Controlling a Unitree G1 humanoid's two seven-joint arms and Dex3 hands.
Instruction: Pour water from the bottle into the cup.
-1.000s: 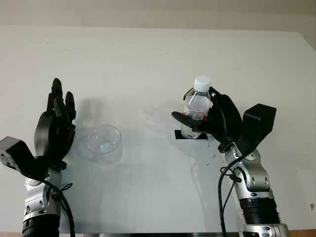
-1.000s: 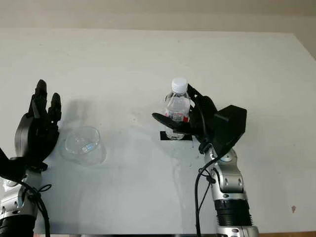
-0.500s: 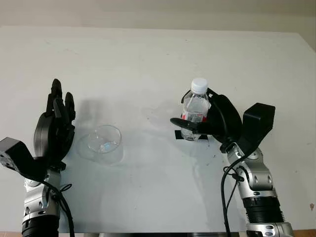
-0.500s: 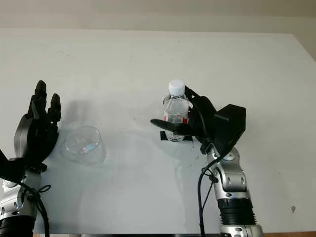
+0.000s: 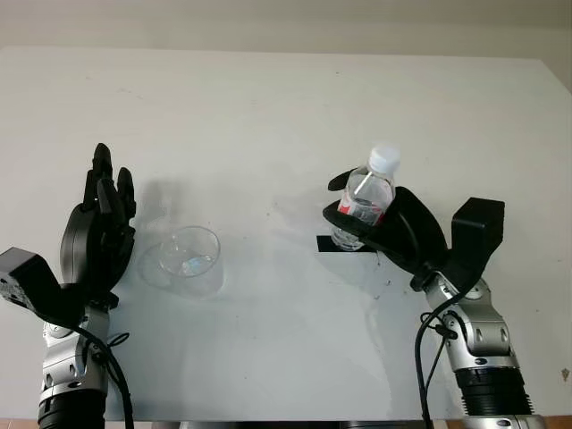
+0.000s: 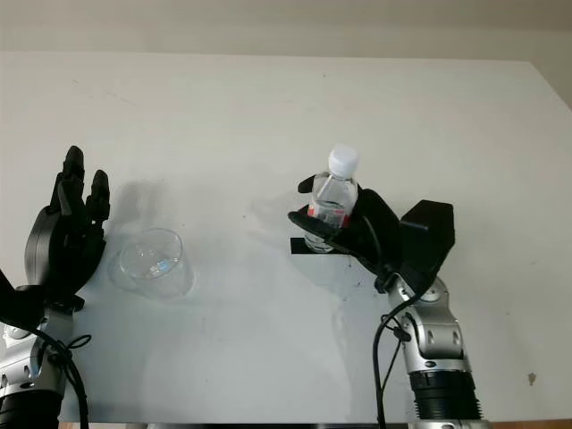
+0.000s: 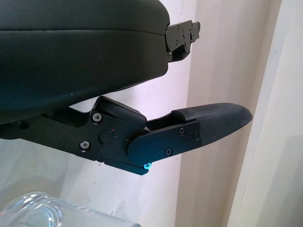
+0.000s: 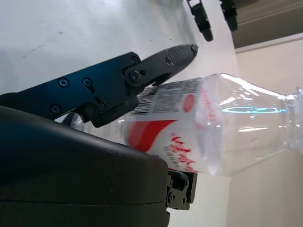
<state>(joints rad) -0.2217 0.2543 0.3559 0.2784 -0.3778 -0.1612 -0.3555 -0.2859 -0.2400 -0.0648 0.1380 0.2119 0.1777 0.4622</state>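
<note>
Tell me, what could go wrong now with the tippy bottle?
The right hand holds the water bottle tilted, with its white cap on, so nothing could pour yet. The clear cup sits well away, next to the open left hand, so water might spill on the table. The smooth bottle might also slip.

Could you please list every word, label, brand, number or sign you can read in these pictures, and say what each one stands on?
Nothing can be read with certainty.
Bottle label, red and white, held in the right hand: red characters and fine black print, too blurred to read.
Cup: no markings.
Black patch on the table under the bottle: no text.
Left hand, open beside the cup: no lettering.
</note>
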